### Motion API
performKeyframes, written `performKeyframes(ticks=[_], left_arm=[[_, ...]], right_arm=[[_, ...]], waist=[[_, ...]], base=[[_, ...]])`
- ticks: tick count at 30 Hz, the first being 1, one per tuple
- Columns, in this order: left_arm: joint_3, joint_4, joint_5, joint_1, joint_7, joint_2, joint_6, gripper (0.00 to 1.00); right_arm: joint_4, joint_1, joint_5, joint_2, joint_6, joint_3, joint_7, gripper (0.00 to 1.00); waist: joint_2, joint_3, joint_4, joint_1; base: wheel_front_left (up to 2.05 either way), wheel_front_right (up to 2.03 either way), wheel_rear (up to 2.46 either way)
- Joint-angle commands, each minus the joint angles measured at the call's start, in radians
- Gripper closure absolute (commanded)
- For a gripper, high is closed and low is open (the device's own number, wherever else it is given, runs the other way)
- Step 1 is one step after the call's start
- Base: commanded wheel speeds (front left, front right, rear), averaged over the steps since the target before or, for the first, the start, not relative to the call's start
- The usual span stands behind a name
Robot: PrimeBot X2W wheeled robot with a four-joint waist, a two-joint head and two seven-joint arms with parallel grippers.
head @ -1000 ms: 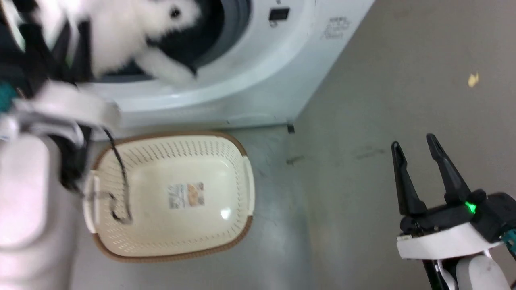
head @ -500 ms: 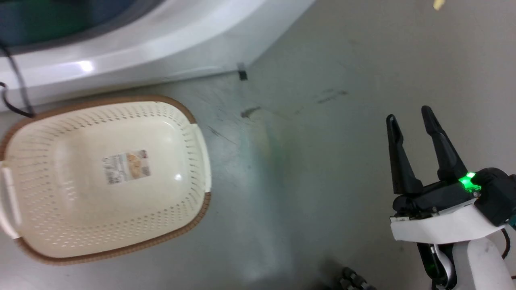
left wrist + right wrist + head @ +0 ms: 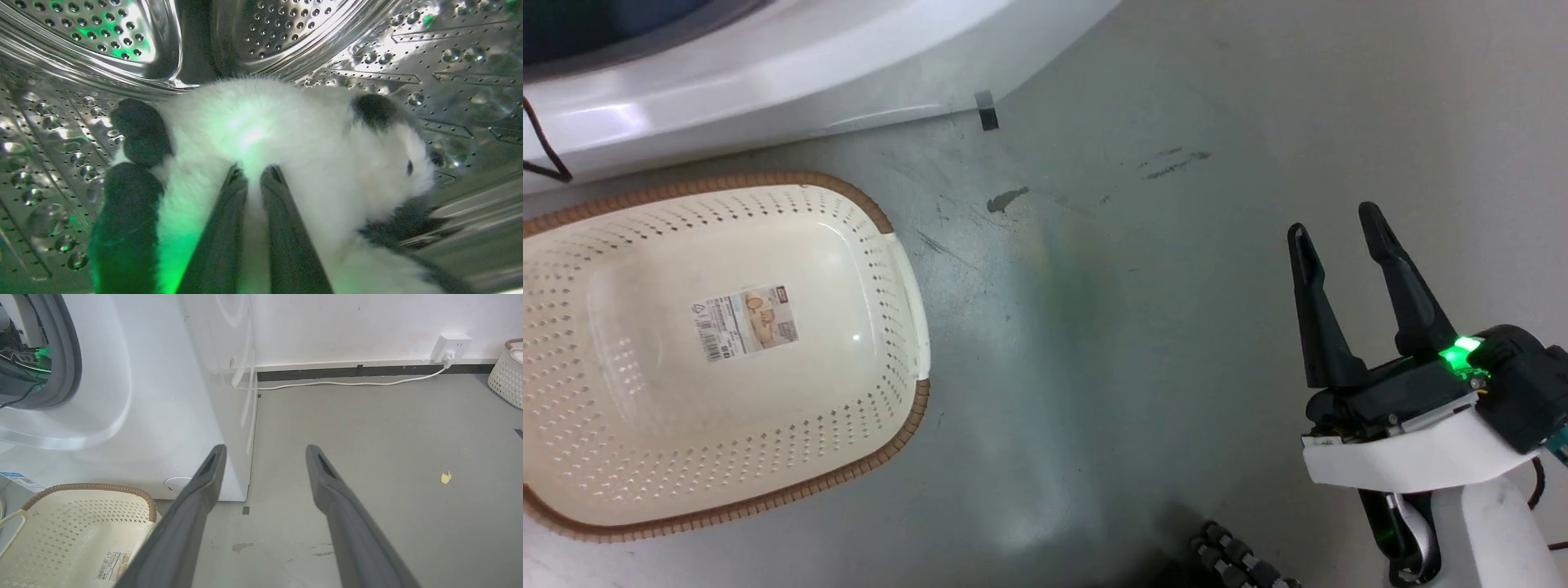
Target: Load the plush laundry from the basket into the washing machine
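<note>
1. The plush laundry (image 3: 286,130) lies inside the washing machine (image 3: 768,73). In the left wrist view its white body stretches across the shiny perforated drum (image 3: 449,61), with black limbs toward 9 o'clock and the head with its black ear and eye toward 3 o'clock.
2. The left end effector (image 3: 254,173) has its two dark fingers drawn nearly together, with a tuft of white fur pinched between them at the toy's belly. It comes up from 6 o'clock in that view, lit green by its own lamp.
3. The basket (image 3: 882,216) sits on the floor (image 3: 1135,367) at 9 o'clock in the head view, just in front of the washer's base. Nothing lies in it; the paper label (image 3: 743,322) on its bottom is uncovered.
4. The right end effector (image 3: 1331,224) hangs at 4 o'clock in the head view, fingers spread wide and holding nothing, well apart from both basket and machine.
5. Progress, as I judge it: the carrying is done, since the one toy is out of the basket and within the drum.
6. What is left, by my reading: let go of the fur and draw the left arm back out through the door opening without dragging the toy along. Whether the toy rests fully on the drum wall or partly hangs from the grip, I cannot tell.
</note>
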Motion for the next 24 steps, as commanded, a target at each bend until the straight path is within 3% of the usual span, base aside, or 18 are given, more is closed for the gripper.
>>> performKeyframes(ticks=[1, 2, 8, 15, 19, 24], left_arm=[[-0.014, 0.024, -0.011, 0.009, -0.01, -0.009, -0.005, 0.57], [-0.022, 0.035, -0.016, 0.012, -0.022, -0.012, -0.006, 0.0], [-0.071, 0.13, -0.074, 0.107, -0.148, -0.052, -0.007, 0.0], [-0.103, 0.143, -0.136, 0.275, -0.349, -0.104, -0.007, 0.0], [-0.099, 0.108, -0.163, 0.403, -0.451, -0.134, -0.005, 0.0], [-0.088, -0.055, -0.166, 0.612, -0.484, -0.173, 0.029, 0.0]], right_arm=[[-0.003, -0.016, -0.008, 0.001, -0.001, -0.003, -0.004, 0.0], [-0.005, -0.016, -0.013, 0.001, -0.001, -0.007, -0.004, 0.0], [-0.002, 0.009, -0.085, 0.001, -0.001, -0.042, -0.004, 0.0], [0.014, 0.06, -0.152, 0.001, -0.001, -0.071, -0.004, 0.0], [0.028, 0.097, -0.186, 0.001, -0.001, -0.077, -0.004, 0.0], [0.039, 0.148, -0.21, 0.001, -0.001, -0.095, -0.004, 0.0]], waist=[[-0.0001, -0.015, 0.008, -0.0001], [-0.0001, -0.024, 0.014, -0.0001], [-0.0001, -0.171, 0.079, -0.0001], [-0.0001, -0.356, 0.151, -0.0001], [-0.0001, -0.456, 0.192, -0.0001], [-0.0001, -0.561, 0.245, -0.0001]], base=[[0.0, 0.0, 0.0], [0.0, 0.0, 0.0], [0.0, 0.0, 0.0], [0.0, 0.0, 0.0], [0.0, 0.0, 0.0], [0.0, 0.0, 0.0]])
